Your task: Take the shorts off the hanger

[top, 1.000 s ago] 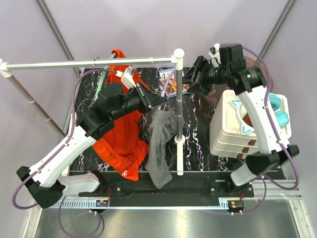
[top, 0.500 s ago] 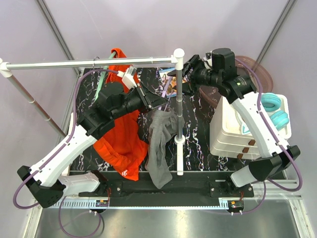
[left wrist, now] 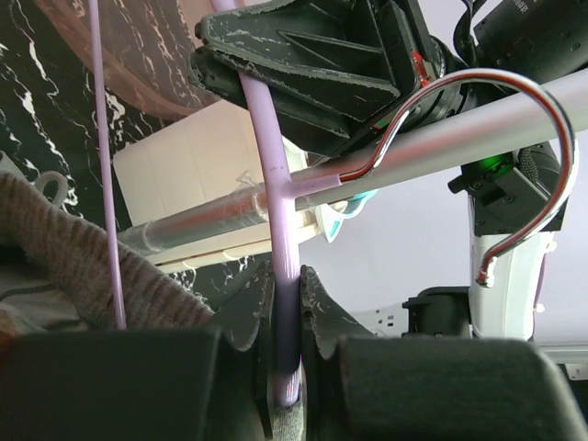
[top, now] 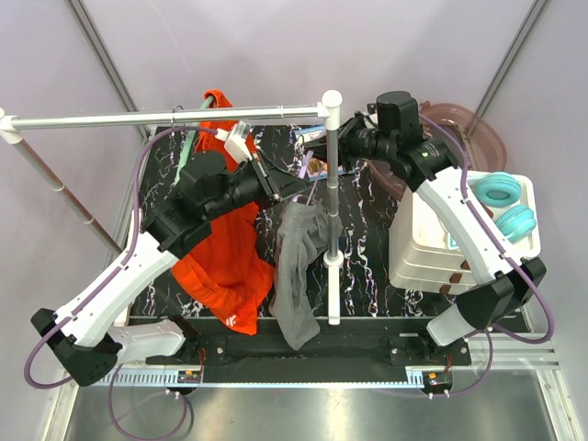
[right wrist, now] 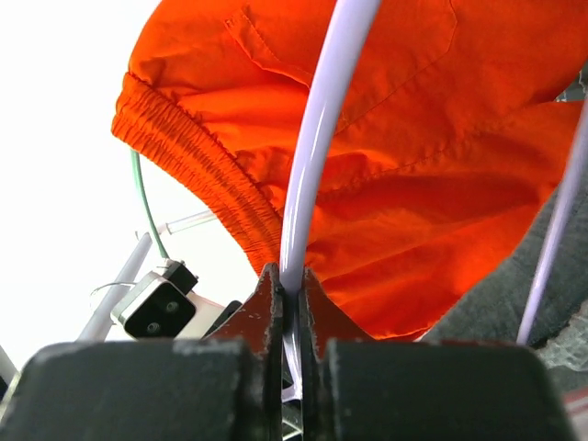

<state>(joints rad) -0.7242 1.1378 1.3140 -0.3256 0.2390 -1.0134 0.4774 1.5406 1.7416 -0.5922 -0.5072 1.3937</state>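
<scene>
Your left gripper (left wrist: 283, 308) and right gripper (right wrist: 287, 289) both clamp the lilac hanger (right wrist: 317, 138). The grey shorts (top: 296, 266) hang just under your left gripper.

The left arm (top: 124, 280) and right arm (top: 464, 216) have white link shells and black joint housings. A purple cable (top: 138, 207) runs externally along each.

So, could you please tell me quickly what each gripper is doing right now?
Left gripper: closed on the lilac hanger.
Right gripper: closed on the lilac hanger too.
</scene>
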